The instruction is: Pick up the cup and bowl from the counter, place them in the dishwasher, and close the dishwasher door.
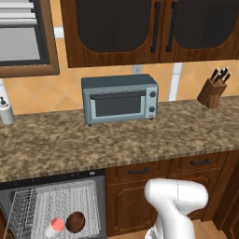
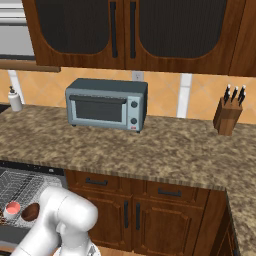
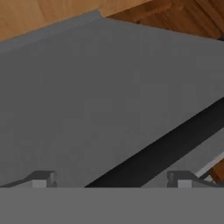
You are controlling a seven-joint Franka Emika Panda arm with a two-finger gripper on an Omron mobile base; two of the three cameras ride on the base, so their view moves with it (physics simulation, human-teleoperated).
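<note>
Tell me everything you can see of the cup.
The cup is a small short cylinder, whitish-grey outside with a pink-red inside. It sits in the light wire rack of the open dishwasher, below the counter edge, near the rack's front. It appears tipped, its pink opening facing up and toward the cameras. The dark brown bowl lies right beside it, close enough that they may touch. In the right base view the cup is again next to the bowl. Nothing grips it.

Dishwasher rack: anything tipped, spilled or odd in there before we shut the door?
Nothing spilled. The cup lies on its side in the dishwasher rack, pink inside facing out, beside the bowl, which is tilted too. The claw is open, close over the grey dishwasher door.
</note>
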